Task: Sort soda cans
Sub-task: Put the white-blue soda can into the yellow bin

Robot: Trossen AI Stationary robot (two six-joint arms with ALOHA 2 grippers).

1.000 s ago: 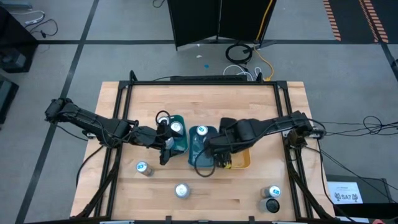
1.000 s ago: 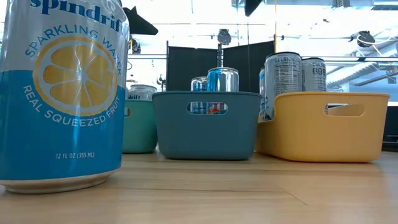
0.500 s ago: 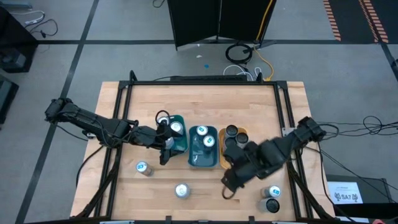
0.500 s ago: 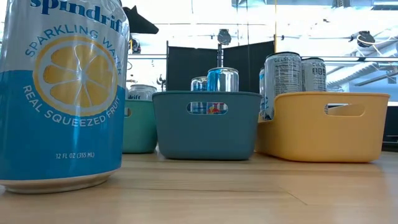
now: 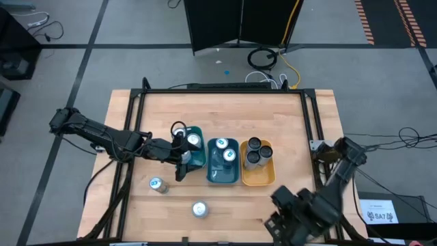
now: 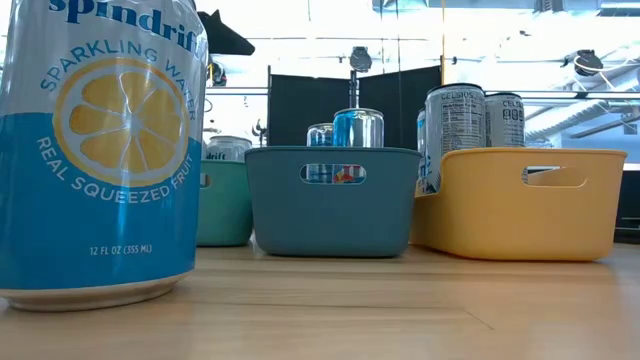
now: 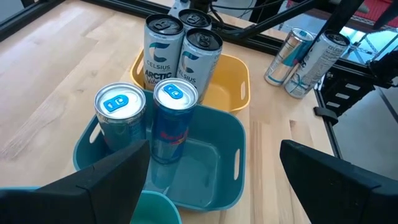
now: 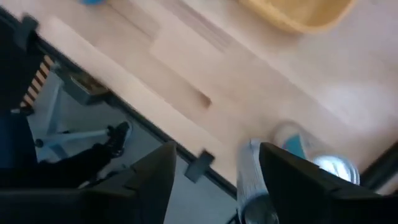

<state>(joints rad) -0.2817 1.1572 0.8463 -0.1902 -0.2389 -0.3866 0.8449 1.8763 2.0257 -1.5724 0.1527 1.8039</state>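
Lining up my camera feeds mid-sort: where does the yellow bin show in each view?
High view: yellow bin, rightmost of three bins at table centre.
Low view: at right, beside the dark teal bin.
Left wrist view: beyond the dark teal bin.
Right wrist view: an edge at the top.
Shared landmark, except in the right wrist view: the three Celsius cans inside.

The table (image 5: 225, 109) is pale wood with visible grain and a smooth, faintly satin finish. The cans (image 7: 183, 59) just ahead of the left gripper (image 7: 217, 180) are shiny metal with brushed silver tops and glossy printed sides. The trays (image 6: 330, 200) look like smooth matt plastic. The fingers (image 7: 112, 180) are dull black.
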